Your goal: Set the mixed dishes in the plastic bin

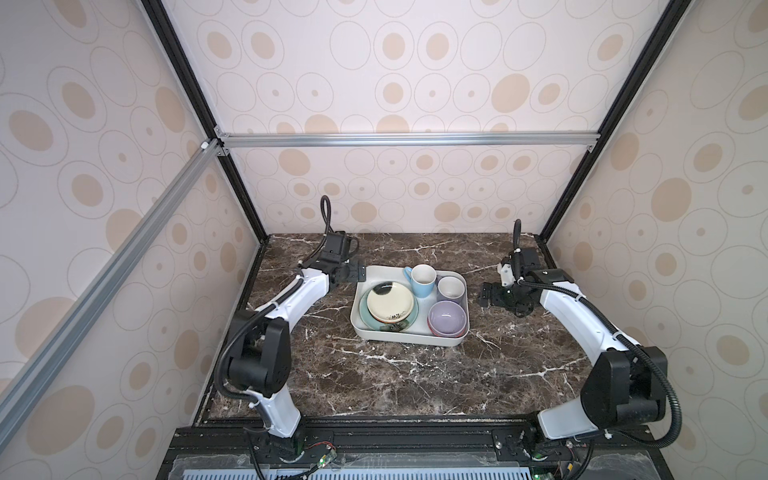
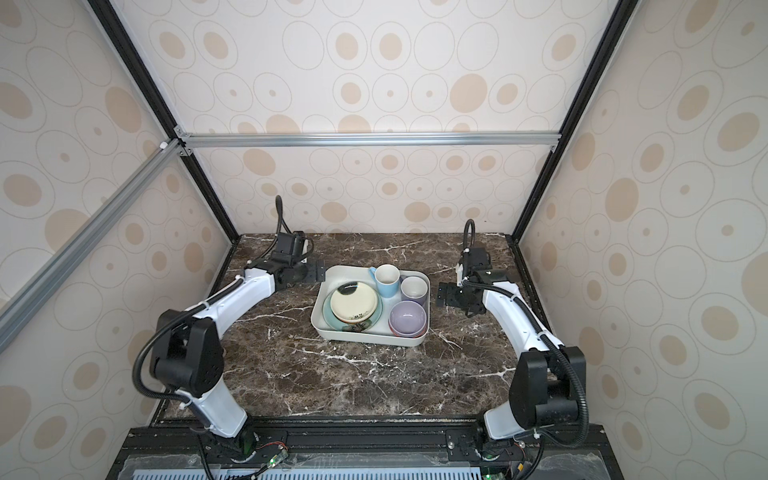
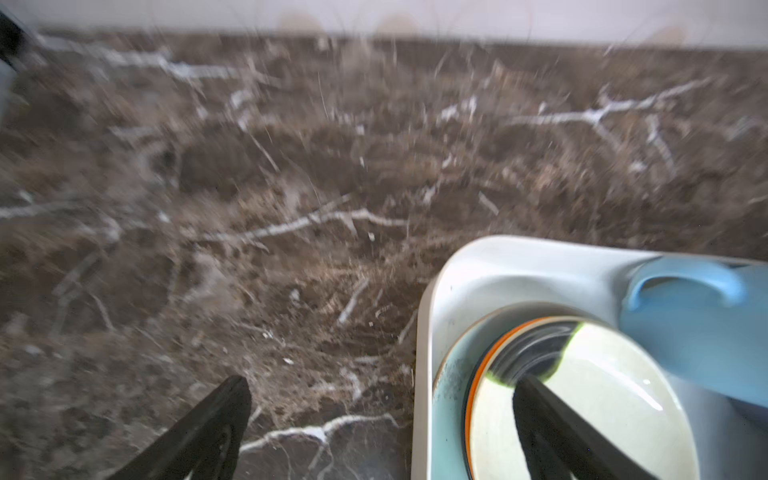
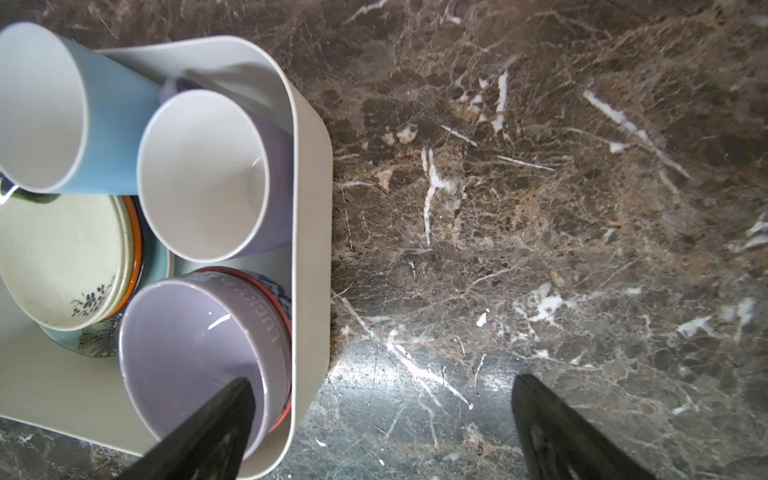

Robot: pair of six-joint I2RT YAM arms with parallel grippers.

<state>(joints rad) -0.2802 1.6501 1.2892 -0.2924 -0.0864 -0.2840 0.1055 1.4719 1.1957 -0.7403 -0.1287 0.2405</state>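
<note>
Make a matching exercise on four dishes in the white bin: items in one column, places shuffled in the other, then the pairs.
In both top views:
1. light-blue mug
2. lavender-grey mug
3. lavender bowl
4. cream plate

a. on the teal plate
b. near right corner of the bin
c. far right corner of the bin
d. far wall, mid-bin

Pairs: 1-d, 2-c, 3-b, 4-a

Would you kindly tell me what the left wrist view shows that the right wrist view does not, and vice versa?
Left wrist only: the handle of the light-blue mug and the back wall. Right wrist only: the lavender-grey mug and the bowl, lavender inside. Both: the white bin, that blue mug, the black-and-cream plate stacked on the teal plate, and the marble table.
</note>
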